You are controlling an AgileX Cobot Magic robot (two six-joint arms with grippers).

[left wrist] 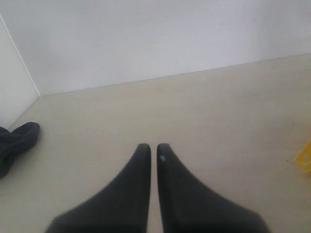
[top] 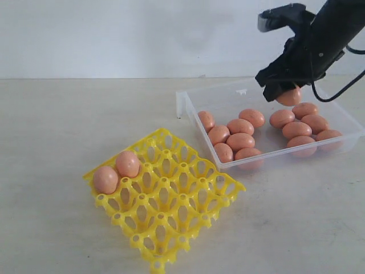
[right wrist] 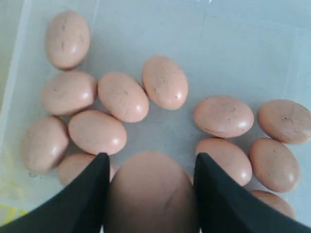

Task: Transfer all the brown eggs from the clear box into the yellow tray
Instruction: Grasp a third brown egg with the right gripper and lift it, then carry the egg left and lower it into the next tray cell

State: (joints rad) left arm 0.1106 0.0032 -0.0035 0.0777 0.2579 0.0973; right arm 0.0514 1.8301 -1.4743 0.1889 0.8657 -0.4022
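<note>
The right pincer [right wrist: 151, 158] has its two black fingers about half apart, and they press on both sides of one brown egg [right wrist: 150, 194], which fills the gap between them. This egg is smooth and oval, orange-brown, with a few fine dark specks and a soft shine. In the exterior view it hangs above the clear box [top: 185, 105], near the far rim, lifted free of the eggs below. The other brown eggs [top: 240, 141] lie on the floor of the box in two groups, one toward 9 o'clock and one toward 3 o'clock, with bare floor between them; inside each group the eggs touch. The box is shallow and see-through, with low walls. The yellow tray [top: 161, 217] stands on the table [top: 57, 114] at about 8 o'clock from the box, near it but not touching. Two more eggs [top: 128, 164] sit in neighbouring cups at the tray's 10 o'clock corner. The left pincer [left wrist: 153, 147] has its fingers almost together, with only a thin slit between, and it grips nothing above the bare table
</note>
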